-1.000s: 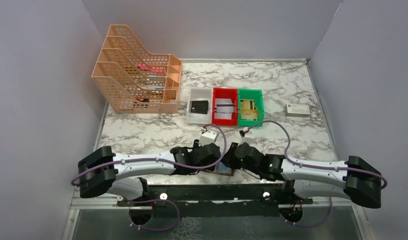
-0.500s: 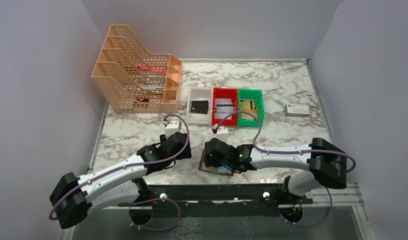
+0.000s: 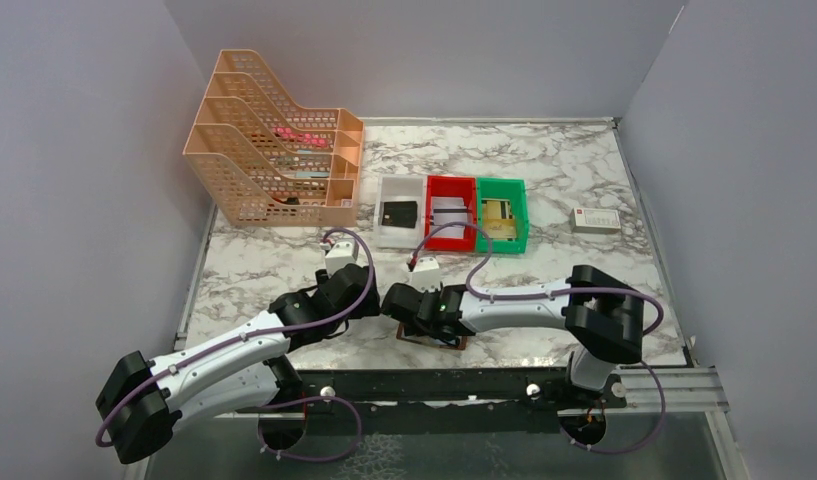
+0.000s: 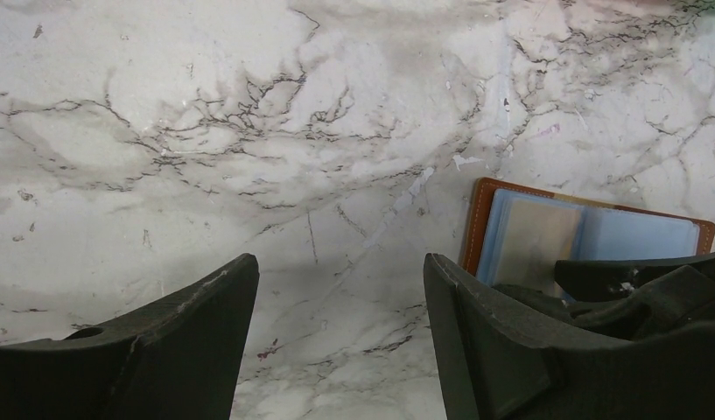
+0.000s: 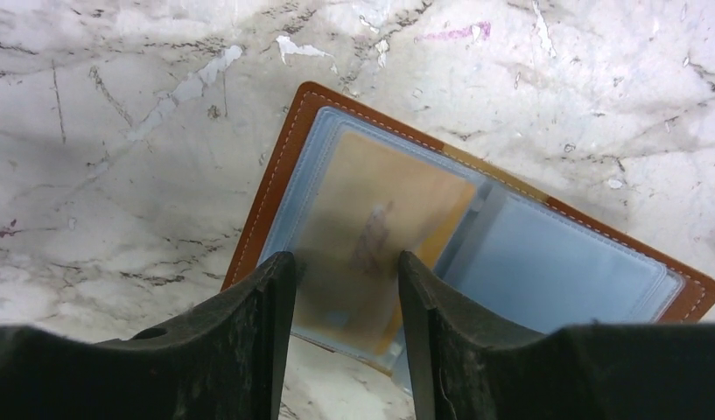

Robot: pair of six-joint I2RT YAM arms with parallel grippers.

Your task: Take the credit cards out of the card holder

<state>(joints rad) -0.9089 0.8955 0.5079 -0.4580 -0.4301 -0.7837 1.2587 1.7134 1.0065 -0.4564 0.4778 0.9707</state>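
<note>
The card holder point(image 5: 275, 188) lies open on the marble near the front edge, brown with pale blue sleeves, and it also shows in the top view point(image 3: 439, 340). A gold-yellow credit card point(image 5: 380, 210) sits inside its left sleeve. My right gripper point(image 5: 345, 262) hovers open just over that sleeve, one finger on each side, holding nothing; in the top view it point(image 3: 409, 305) sits at the holder's left end. My left gripper point(image 4: 338, 267) is open and empty over bare marble, left of the holder point(image 4: 546, 232); the top view shows it point(image 3: 372, 300) beside the right gripper.
Behind stand a white bin point(image 3: 384, 238) with a black card, a red bin point(image 3: 430, 215) with a pale card and a green bin point(image 3: 520, 212) with a gold card. An orange mesh rack point(image 3: 274, 165) stands back left. A small white box point(image 3: 595, 220) lies right.
My left arm has drawn back to the left, off the holder. My right arm has come down, so its gripper now sits over the holder's left sleeve. The holder lies open.
</note>
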